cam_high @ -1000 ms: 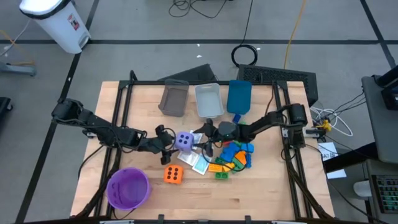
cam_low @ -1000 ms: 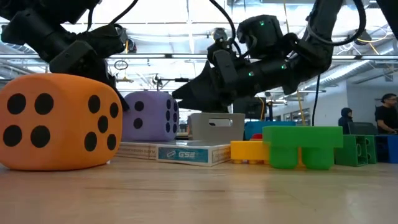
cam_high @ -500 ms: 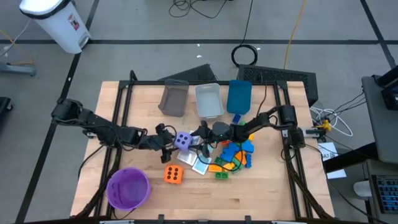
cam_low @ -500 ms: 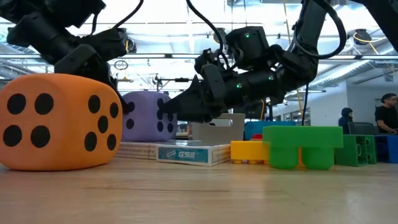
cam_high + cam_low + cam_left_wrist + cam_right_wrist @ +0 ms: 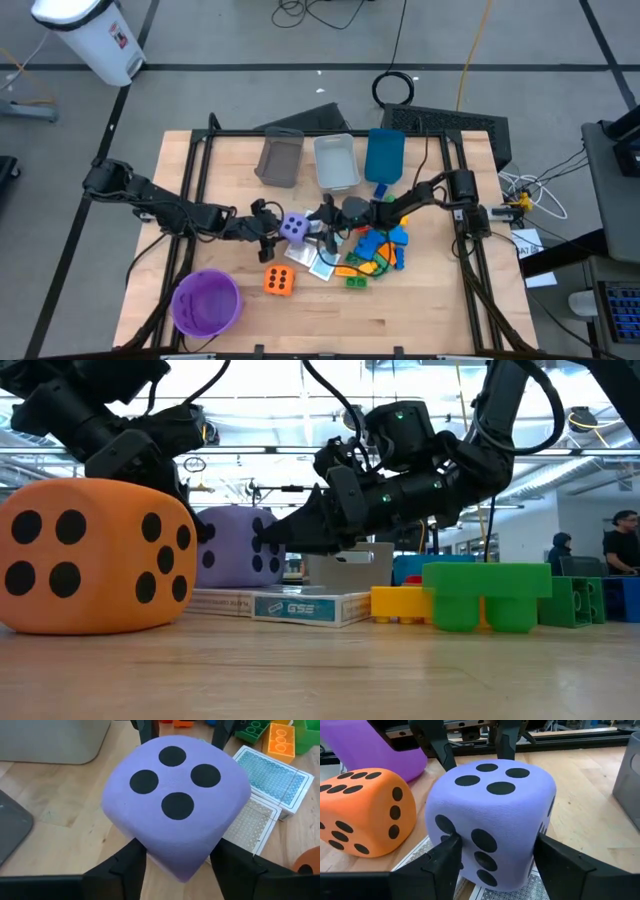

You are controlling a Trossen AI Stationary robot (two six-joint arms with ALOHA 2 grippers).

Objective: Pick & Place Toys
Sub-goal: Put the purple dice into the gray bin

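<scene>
Purple die (image 5: 295, 227) sits mid-table on the cards (image 5: 270, 772), both the left gripper (image 5: 175, 862) and right gripper (image 5: 495, 855) pinching it half-open from opposite sides; looks like light squishy foam, so flat faces are best.

Low view: you've got the orange die (image 5: 95, 555) big at 9 o'clock, purple die (image 5: 238, 547) behind it w/ both arms' grippers closing in from either side. Card pack (image 5: 285, 603) lies at center; yellow brick (image 5: 400, 603) & green brick (image 5: 487, 596) at 3 o'clock. Person (image 5: 622, 550) far right.
</scene>
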